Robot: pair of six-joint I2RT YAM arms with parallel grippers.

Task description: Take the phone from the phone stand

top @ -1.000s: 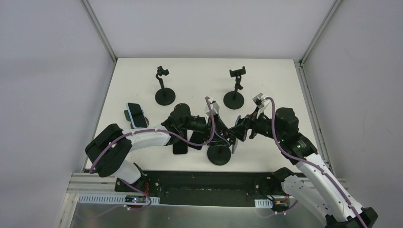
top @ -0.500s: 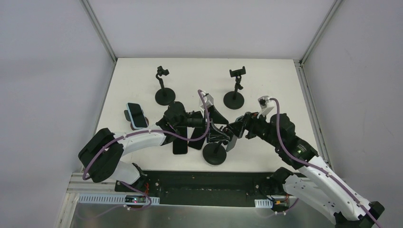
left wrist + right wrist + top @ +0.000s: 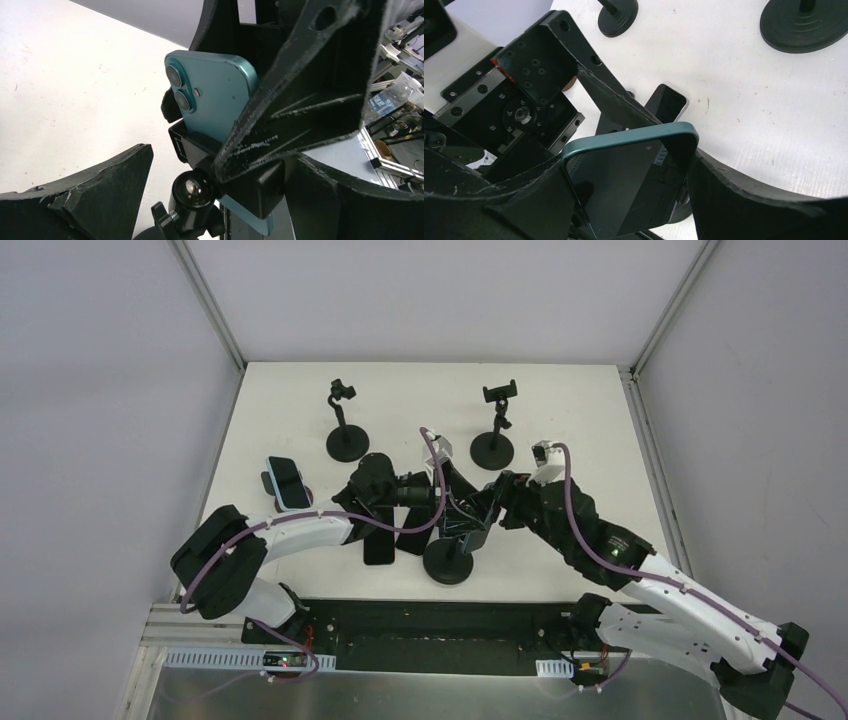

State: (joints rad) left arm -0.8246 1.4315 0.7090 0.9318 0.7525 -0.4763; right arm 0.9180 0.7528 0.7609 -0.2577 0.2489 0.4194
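1. Phone [image 3: 624,180]: it is blue-green and sits between the two fingers of the right gripper [image 3: 631,172]. That gripper is partly open and pinches the phone by its two sides.
2. The back of the phone looks like it is in the clamp [image 3: 187,142] of the stand [image 3: 448,565], just under the right gripper. I think it is not out yet.
3. The left gripper [image 3: 182,162] is wide open and holds nothing. Its fingers sit on either side of the clamp. I cannot tell if they touch it.
4. The step in hand looks like pulling the phone free of the stand.
5. Next, the right gripper should hold tight and slowly lift the phone up and away from the clamp. The stand may tip or come along. The left gripper may need to close on the stand and hold it down on the tabletop [image 3: 749,100].
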